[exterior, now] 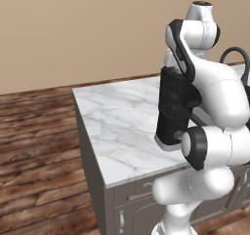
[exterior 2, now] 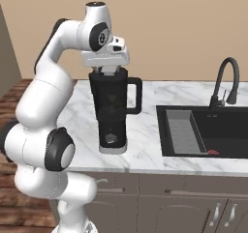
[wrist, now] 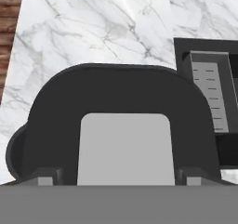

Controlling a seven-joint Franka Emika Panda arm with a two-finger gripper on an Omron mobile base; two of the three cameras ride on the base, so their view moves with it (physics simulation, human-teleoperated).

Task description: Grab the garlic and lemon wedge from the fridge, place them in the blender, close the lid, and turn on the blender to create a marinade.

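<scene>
The hand [exterior 2: 107, 70] holds the flat black lid [wrist: 123, 125] with its grey square centre atop the tall dark blender [exterior 2: 112, 112]; closing step, next press it flush, then release

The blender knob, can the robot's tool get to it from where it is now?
Probably yes. The tool is at the lid atop the blender; the knob faces the open counter edge, with nothing in front.
</scene>
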